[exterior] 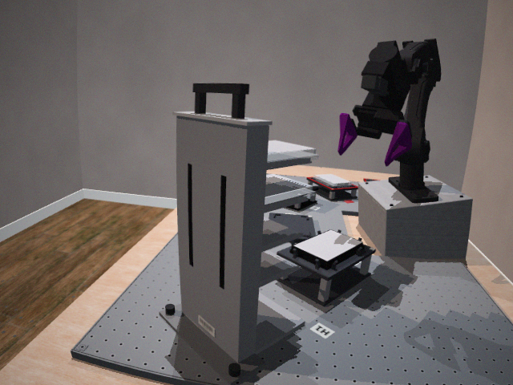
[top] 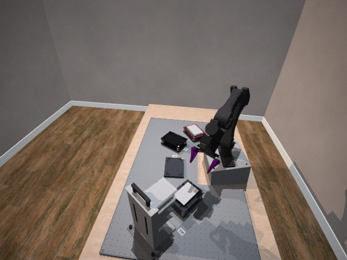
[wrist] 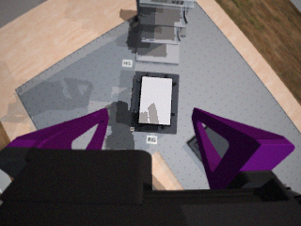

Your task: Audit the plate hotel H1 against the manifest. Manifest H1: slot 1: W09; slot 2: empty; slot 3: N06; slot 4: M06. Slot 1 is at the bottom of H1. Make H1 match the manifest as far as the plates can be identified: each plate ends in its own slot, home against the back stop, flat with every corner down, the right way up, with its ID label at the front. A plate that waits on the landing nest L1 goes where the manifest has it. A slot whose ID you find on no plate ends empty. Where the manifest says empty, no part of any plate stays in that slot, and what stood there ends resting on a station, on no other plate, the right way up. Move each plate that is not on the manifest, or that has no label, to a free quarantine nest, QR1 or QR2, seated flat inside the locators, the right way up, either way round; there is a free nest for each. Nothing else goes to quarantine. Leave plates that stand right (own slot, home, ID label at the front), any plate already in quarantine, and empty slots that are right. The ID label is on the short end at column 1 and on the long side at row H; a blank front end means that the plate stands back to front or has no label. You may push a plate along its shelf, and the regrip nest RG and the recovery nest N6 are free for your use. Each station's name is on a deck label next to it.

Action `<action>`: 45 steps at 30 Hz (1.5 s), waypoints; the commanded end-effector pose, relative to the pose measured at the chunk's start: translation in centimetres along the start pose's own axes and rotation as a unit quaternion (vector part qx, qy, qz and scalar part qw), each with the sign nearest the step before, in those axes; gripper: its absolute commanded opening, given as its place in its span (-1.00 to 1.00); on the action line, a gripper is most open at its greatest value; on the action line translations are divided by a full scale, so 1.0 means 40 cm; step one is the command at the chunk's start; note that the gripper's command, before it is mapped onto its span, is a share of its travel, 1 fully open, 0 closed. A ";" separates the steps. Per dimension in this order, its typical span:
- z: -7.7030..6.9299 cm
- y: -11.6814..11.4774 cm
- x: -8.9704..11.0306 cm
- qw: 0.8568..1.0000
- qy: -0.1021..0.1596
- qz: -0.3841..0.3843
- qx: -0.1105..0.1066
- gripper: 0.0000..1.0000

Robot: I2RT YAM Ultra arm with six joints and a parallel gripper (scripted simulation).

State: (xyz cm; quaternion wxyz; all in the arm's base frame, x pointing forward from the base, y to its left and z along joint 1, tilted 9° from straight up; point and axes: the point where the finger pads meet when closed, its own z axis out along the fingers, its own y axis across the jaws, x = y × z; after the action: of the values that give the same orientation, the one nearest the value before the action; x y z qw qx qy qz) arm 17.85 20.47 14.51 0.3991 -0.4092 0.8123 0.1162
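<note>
While the gripper (exterior: 369, 138) hangs spread and empty, a white plate (wrist: 156, 100) lies in the regrip nest (wrist: 135, 104).

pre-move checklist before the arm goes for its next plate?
1. Purple-fingered gripper open, holding nothing: ok.
2. White-topped plate sits flat on the black regrip nest by the RG label: ok.
3. Gripper raised well above that plate: ok.
4. Plate's ID label legible: cannot tell.
5. Top plate in the grey plate hotel home against the back stop: cannot tell.
6. Red-rimmed quarantine nest free: not ok, a white plate is on it.
</note>
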 end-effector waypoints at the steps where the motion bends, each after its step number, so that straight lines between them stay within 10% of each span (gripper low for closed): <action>1: -0.007 0.004 -0.022 1.000 -0.007 -0.015 -0.002 1.00; 21: 0.031 0.142 -0.068 0.976 0.068 -0.194 -0.075 1.00; 45: 0.076 0.312 -0.124 0.888 0.155 -0.402 -0.159 1.00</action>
State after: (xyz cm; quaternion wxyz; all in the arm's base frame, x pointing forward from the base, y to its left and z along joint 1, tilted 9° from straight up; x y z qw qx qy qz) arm 12.23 32.37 13.84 0.2166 -0.7503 0.6245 0.0132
